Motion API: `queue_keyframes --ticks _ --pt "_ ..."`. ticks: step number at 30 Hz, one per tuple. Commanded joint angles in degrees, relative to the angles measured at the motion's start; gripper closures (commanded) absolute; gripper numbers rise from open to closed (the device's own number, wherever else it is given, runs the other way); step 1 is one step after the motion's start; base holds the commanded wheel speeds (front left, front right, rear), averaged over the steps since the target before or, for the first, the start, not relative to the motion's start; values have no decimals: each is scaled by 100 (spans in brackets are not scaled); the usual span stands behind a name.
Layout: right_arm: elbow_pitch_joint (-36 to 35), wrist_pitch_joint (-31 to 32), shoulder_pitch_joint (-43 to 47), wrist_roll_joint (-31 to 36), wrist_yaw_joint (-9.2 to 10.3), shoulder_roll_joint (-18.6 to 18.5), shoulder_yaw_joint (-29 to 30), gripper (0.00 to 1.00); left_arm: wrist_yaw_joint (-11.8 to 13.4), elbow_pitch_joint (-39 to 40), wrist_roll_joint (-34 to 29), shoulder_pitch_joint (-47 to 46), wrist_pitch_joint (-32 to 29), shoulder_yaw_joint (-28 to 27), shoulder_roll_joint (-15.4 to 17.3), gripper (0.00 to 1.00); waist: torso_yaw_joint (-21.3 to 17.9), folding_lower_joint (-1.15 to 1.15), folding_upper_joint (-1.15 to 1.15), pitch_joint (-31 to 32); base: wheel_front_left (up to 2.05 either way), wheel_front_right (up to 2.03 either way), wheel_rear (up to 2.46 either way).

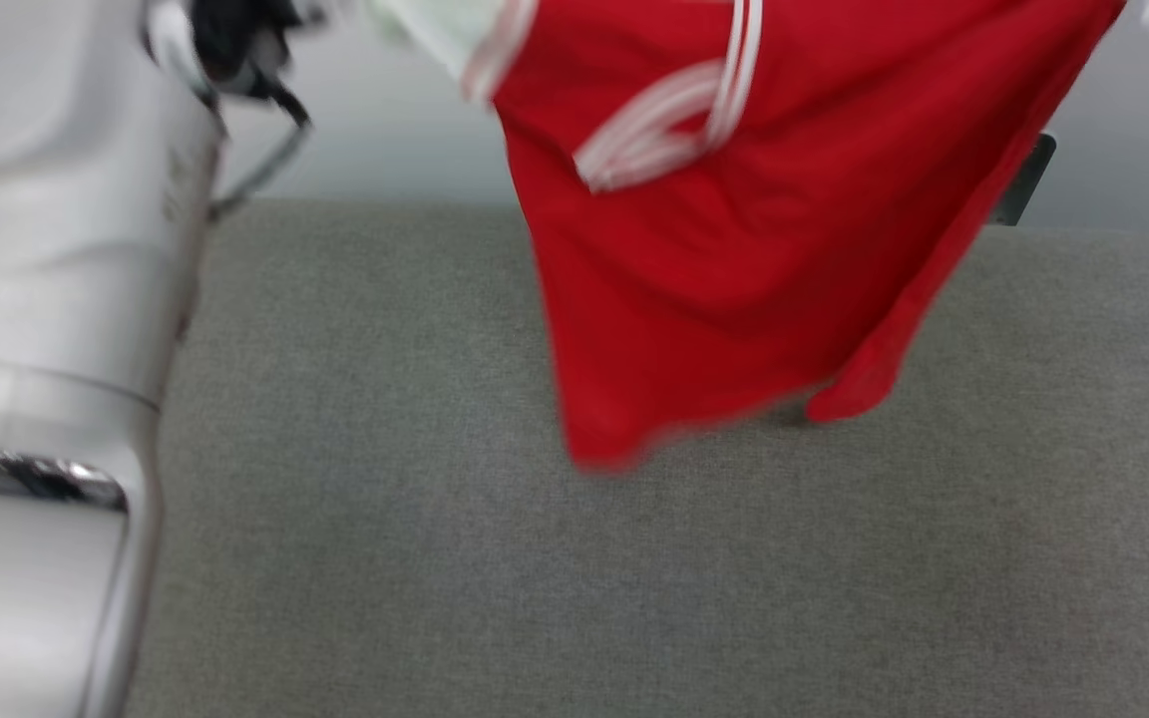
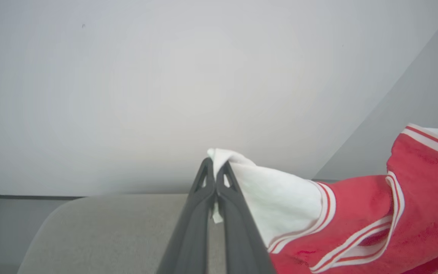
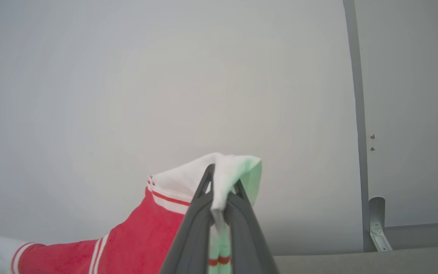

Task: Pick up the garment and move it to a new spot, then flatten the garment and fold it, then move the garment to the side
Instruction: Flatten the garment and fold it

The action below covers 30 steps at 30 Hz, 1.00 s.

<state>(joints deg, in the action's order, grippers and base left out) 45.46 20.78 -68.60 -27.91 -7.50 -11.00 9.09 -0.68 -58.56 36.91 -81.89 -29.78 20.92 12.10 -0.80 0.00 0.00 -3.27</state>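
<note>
- The shirt (image 1: 734, 249) hangs upper centre in the head view, hem near the grey surface (image 1: 435, 578).
- The left gripper (image 2: 215, 165) and right gripper (image 3: 222, 182) each clamp a white sleeve.
- Hold them level and apart; lay the hem first.

Both arms are held high. The left gripper (image 2: 215, 168) pinches a white sleeve of the garment (image 2: 356, 228) between closed fingers; the right gripper (image 3: 222, 182) clamps the other sleeve. The pale left forearm (image 1: 56, 249) looms near.
</note>
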Motion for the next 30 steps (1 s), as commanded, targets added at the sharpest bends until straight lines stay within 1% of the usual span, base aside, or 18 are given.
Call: queue_keyframes --ticks 1,4,5,7,9,15,20,24,25,29,30 --pt "134 -230 -124 39 2 -2 -5 100 52 -116 -39 -170 214 -47 22 100 7 0 0 -27 0 0 0" --pt "490 -539 -437 -56 2 55 106 100 52 -347 15 -501 575 -142 10 100 15 0 0 -130 0 0 0" --pt "589 -611 -539 -67 2 63 117 100 12 -411 9 -599 693 -153 5 100 19 0 0 -184 0 0 0" --pt "722 -770 -727 18 2 46 35 100 20 -521 75 -826 881 -240 8 100 22 0 0 -375 0 0 0" --pt "822 -947 -898 16 2 88 -33 100 -55 -601 16 -994 1078 -210 18 100 20 0 0 -613 0 0 0" --pt "969 -1731 -1629 310 1 7 -361 100 -185 -695 40 -1766 1669 -297 88 100 -50 0 0 -1750 0 0 0" --pt "1154 -2636 -2233 655 1 -66 -537 100 -341 -628 -184 -2431 2450 -167 205 100 -83 0 0 -2730 0 0 0" --pt "1336 -3371 -2674 970 1 -174 -538 100 -436 -636 -204 -2892 3198 -213 166 100 57 0 0 -3323 0 0 0" --pt "1377 -3458 -2780 1054 1 -223 -492 100 -459 -669 -250 -2977 3322 -178 164 100 115 0 0 -3443 0 0 0" --pt "1456 -3590 -3041 1453 1 -248 -310 100 -569 -792 -82 -3242 3763 -281 98 100 298 0 0 -3743 0 0 0" --pt "1365 -3595 -3105 1562 1 -272 -206 100 -602 -826 -44 -3261 3834 -292 66 100 353 0 0 -3793 0 0 0"
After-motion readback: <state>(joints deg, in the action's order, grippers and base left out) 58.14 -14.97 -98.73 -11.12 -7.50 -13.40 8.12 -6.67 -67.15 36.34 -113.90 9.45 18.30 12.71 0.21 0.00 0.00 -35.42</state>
